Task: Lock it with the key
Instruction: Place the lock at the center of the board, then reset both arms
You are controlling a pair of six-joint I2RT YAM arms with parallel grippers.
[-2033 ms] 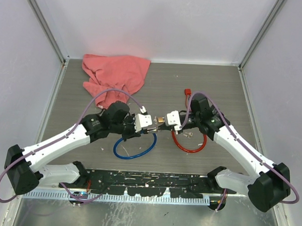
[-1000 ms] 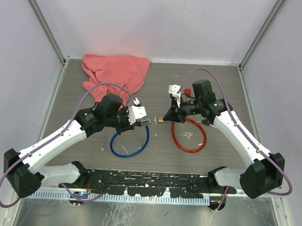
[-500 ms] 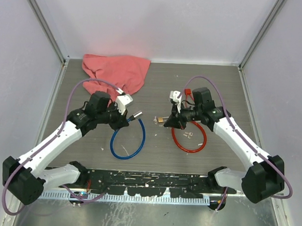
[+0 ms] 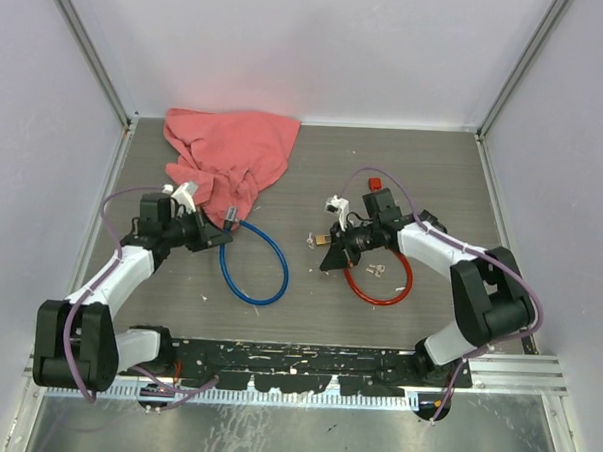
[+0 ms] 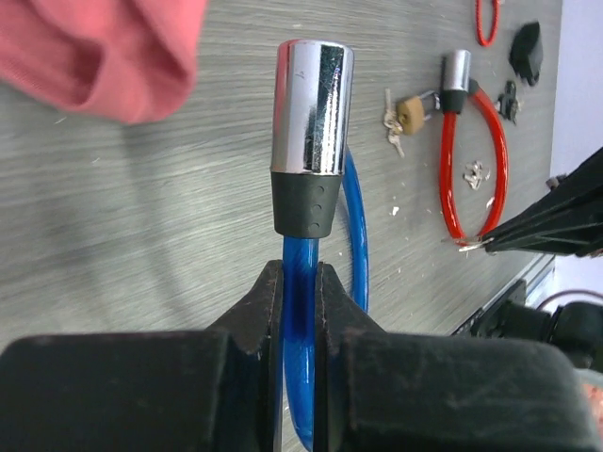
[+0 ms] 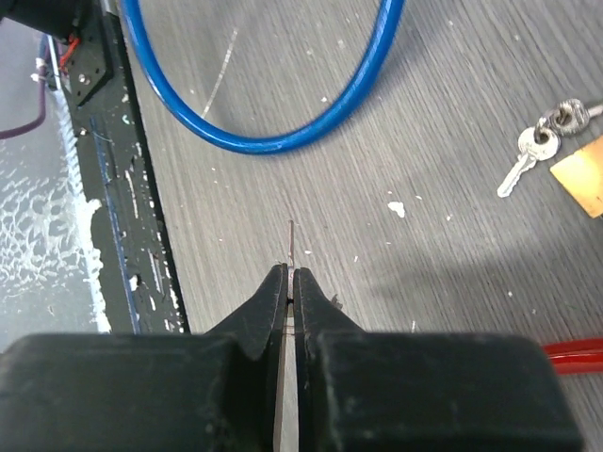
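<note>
- Keys [image 6: 532,151] on a ring lie flat on the grey bench [image 4: 384,170], just beside a brass padlock [image 5: 412,113]. They sit between the two cable loops, and neither arm is touching them.
- At left, the left pincer [image 5: 300,278] pinches the blue cable lock [image 5: 356,226] right under the black collar of its chrome end cap [image 5: 313,108]. The cap sticks out beyond the fingertips, and the rest of the blue loop rests on the bench.
- At right, the right pincer [image 6: 287,273] hangs low over the bench with its fingers pressed together. A thin dark sliver shows at the tips, and it cannot be told what it is.
- The wrist view puts this pincer near the curve of the blue loop, with the keys off to one side and apart from it.
- The red cable lock [image 5: 448,179] lies coiled on the bench with its chrome end next to the padlock. A second set of small keys [image 5: 471,172] sits inside its loop.
- A crumpled pink towel [image 4: 230,148] lies at the far left of the bench, near the left pincer.
</note>
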